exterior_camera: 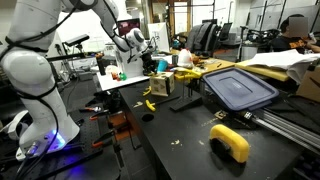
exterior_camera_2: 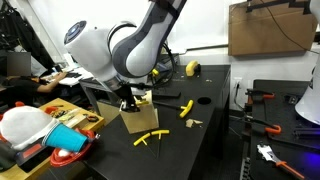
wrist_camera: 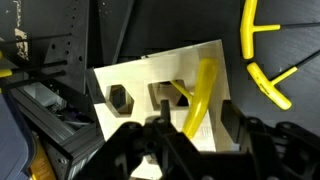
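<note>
A pale wooden block (wrist_camera: 135,80) with cut-out holes stands on the dark table, seen in both exterior views (exterior_camera: 160,87) (exterior_camera_2: 140,120). A yellow bent tool (wrist_camera: 201,92) sticks up out of one slot, and another hole is hexagonal and empty. My gripper (wrist_camera: 195,125) hangs right over the block (exterior_camera_2: 134,100) (exterior_camera: 148,66). Its jaws stand on either side of the yellow tool, with a gap showing on each side. The fingertips are partly hidden by the gripper's own body.
More yellow tools lie on the table beside the block (wrist_camera: 262,50) (exterior_camera_2: 148,137) (exterior_camera_2: 186,107) (exterior_camera: 150,103). A blue-grey lidded bin (exterior_camera: 238,88) and a yellow object (exterior_camera: 230,140) sit nearer one camera. Red-handled pliers (exterior_camera_2: 262,125) and cluttered bowls (exterior_camera_2: 65,142) flank the table.
</note>
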Controlling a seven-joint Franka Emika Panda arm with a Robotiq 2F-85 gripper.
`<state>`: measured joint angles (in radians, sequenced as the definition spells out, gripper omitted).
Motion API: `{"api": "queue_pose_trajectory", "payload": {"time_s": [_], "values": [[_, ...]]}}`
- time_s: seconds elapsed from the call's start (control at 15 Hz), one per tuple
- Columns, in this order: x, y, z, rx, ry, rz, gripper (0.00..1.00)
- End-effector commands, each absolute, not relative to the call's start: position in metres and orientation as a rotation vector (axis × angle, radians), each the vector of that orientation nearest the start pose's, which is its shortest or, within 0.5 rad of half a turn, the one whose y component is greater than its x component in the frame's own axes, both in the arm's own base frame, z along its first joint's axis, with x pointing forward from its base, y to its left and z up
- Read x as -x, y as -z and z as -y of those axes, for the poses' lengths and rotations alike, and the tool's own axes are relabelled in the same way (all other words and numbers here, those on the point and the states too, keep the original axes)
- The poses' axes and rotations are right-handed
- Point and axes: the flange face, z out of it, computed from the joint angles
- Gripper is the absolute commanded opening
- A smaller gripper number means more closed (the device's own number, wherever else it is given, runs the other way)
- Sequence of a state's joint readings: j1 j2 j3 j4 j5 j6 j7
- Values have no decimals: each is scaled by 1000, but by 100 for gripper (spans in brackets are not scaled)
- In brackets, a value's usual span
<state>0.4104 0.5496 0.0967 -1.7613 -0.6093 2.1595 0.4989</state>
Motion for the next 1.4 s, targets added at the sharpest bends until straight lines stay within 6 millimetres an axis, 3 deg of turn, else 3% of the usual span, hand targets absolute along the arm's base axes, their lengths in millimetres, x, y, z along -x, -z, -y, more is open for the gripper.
{"api": "queue_pose_trajectory", "payload": {"time_s": [0.0,0.2,0.4,1.27,1.33], "values": [[-588,-251,-293,3538,182,645,27],[-588,-256,-295,3534,190,641,5],[-588,-261,-294,3527,185,634,4],[-579,-298,-308,3343,65,725,4],[-581,-301,-307,3333,67,727,24]]}}
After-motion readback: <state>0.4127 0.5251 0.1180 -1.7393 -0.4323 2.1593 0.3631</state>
